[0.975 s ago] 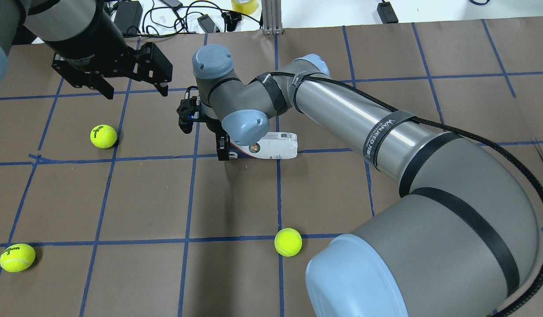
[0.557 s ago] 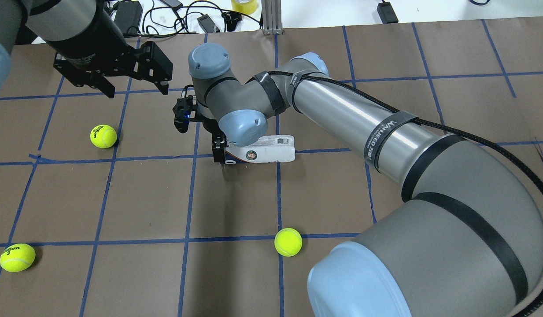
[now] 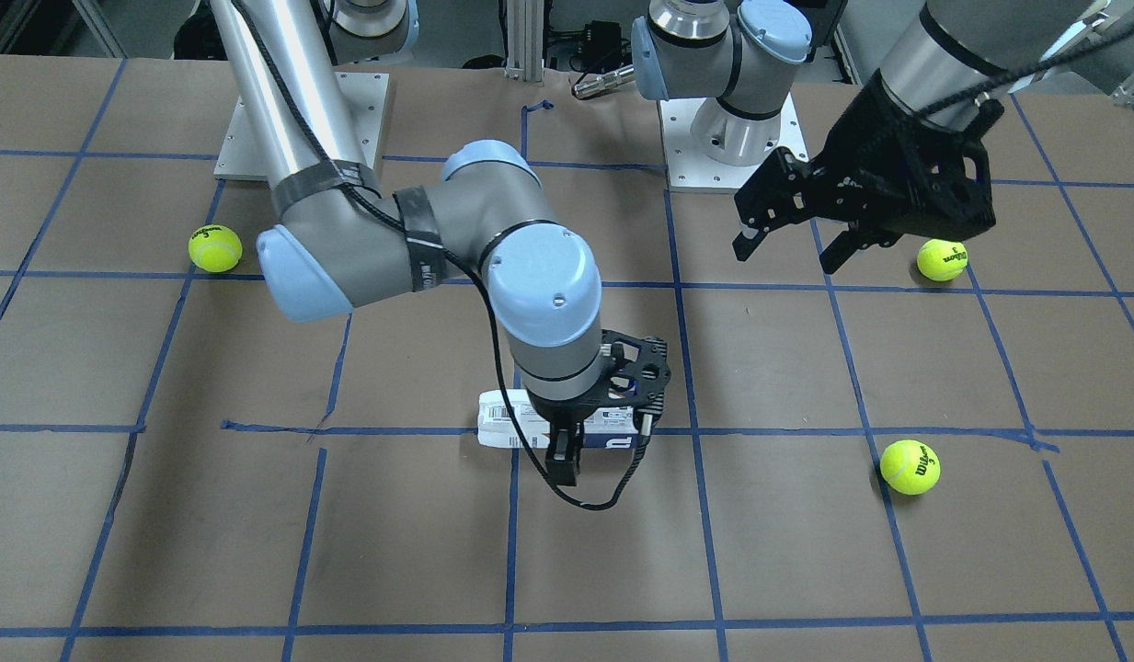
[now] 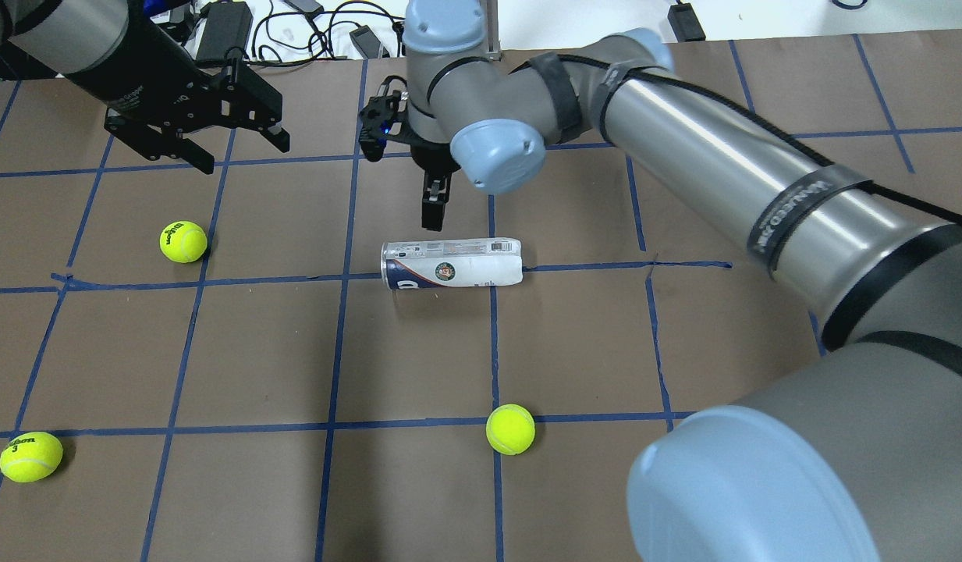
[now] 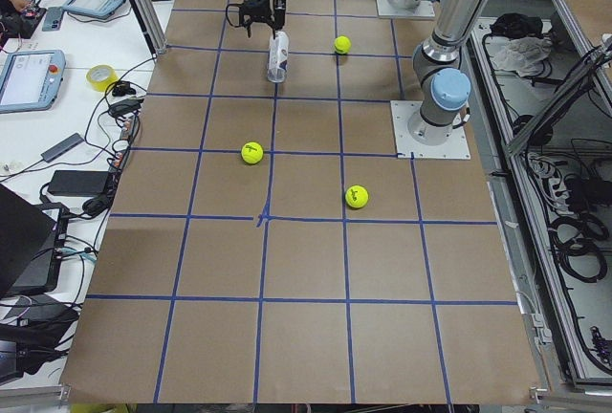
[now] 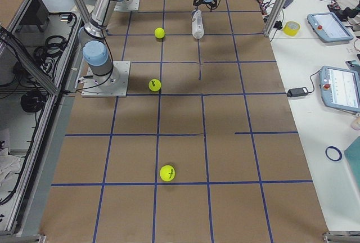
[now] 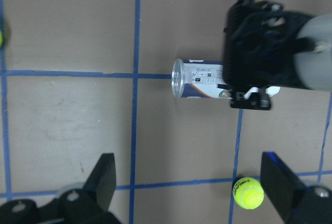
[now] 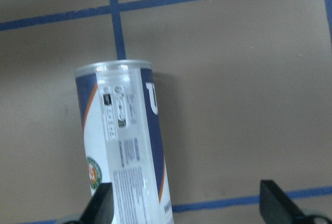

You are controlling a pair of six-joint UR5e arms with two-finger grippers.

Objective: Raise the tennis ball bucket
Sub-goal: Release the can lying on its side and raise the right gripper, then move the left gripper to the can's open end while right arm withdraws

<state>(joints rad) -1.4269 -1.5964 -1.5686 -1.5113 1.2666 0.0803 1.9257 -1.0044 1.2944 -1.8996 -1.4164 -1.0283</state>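
1. Starting at the robot's side of the overhead view, a tennis ball (image 4: 510, 428) and a second ball (image 4: 30, 456) lay loose on the brown table (image 4: 254, 351), well apart.
2. Further out, the tennis ball bucket (image 4: 452, 262) lay on its side along a blue tape line (image 4: 590, 266), its metal-rimmed end toward the robot's left, with nothing touching it.
3. It looked light and probably empty, given the balls scattered outside it. The thin clear wall would likely flex under a hard squeeze, and the smooth round body could roll or slip.
4. The best hold seemed to be across the middle of its length, a finger on either side of the round wall, so neither end would droop.
5. The right gripper (image 8: 188, 206) hung above the can, pointing down, fingers spread wide and holding nothing. In its wrist view the can sat off toward one finger, so some centring looked needed.
6. A third ball (image 4: 183, 241) lay off to the left.
7. Farthest out, the left gripper (image 4: 243, 154) hovered over the table, likewise wide open and empty, well apart from the can.
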